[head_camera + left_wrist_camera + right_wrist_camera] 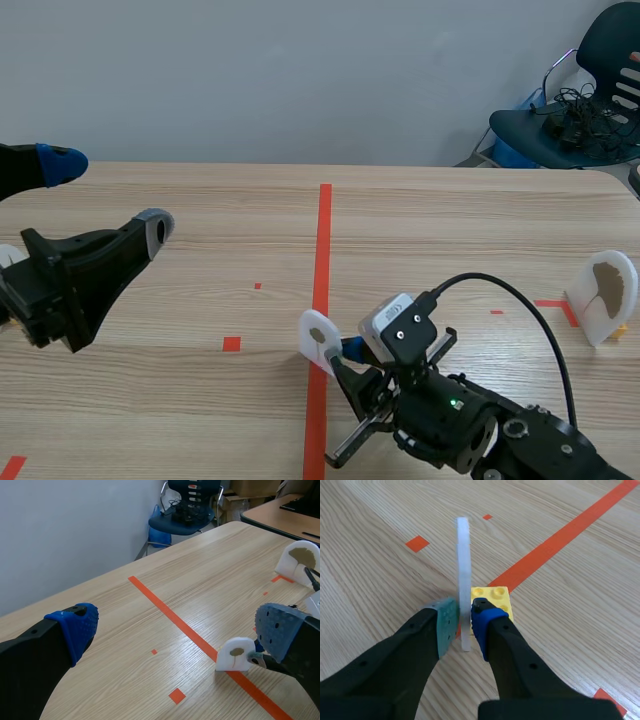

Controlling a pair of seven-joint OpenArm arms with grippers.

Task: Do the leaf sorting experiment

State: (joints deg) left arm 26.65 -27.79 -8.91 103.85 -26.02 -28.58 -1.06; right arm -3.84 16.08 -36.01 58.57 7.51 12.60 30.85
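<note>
Wooden table [200, 200] in front of a plain pale wall [300, 80], w/ one long orange-red tape line [322, 260] running away from the robot.

On that line, near the table's ctr, you see a white arched card [464, 570]. It stands upright and carries one brown leaf [236, 652] on its face. The R gripper [465, 622] is closed on this card: grey-green pad on one face, blue pad on the other, card pinched between. A yellow studded brick [492, 596] sits against the card's foot, on the blue pad's side, touching it.

A second white card [603, 297] stands well apart, near the table's right edge, also upright and w/ one brown leaf [607, 283]. Something small and yellow-orange is at its foot; you cannot tell what exactly.

Count: 2 cards, 2 leaves (one per card), 1 brick clearly seen.

The L gripper [108, 196] hangs above the table's left part, fingers spread wide, nothing between them.

Beyond the far right corner there is a dark chair [590, 100] w/ cables on the seat.
</note>
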